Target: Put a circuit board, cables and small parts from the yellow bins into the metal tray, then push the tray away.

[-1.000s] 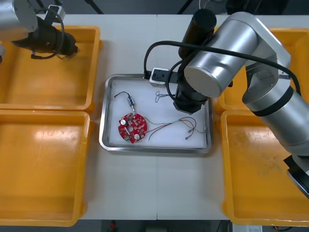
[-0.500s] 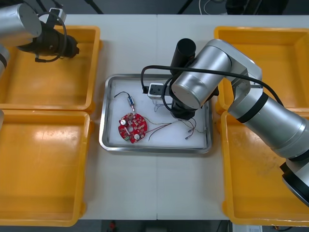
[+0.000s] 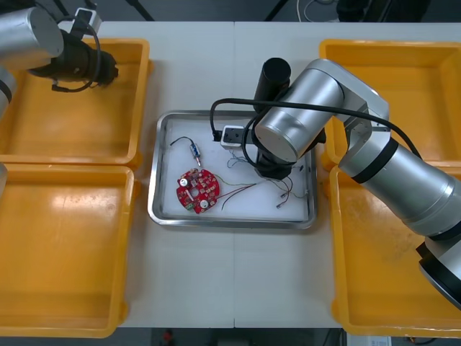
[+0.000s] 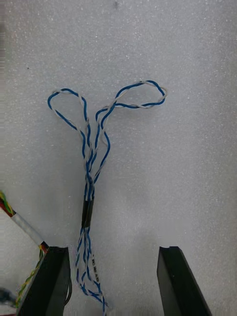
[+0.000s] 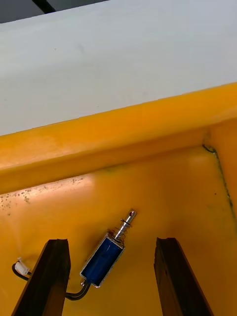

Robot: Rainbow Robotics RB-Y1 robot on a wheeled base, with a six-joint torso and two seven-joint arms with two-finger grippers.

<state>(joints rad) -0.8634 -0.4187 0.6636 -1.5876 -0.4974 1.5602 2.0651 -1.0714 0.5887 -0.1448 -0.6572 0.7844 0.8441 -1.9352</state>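
Board (image 3: 197, 192) and cables (image 3: 248, 189) lie in tray (image 3: 160, 209); right claw (image 4: 112, 253) spread over them, left claw (image 5: 111, 243) spread over 1 part (image 5: 102, 259); pushing remains.

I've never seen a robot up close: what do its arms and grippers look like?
The right arm, over the metal tray, and the left arm, over a yellow bin, are rounded silver tubes with black sections. A black cable loops along the right one to a small white box. The right gripper and left gripper each have two flat, square-tipped black fingers.
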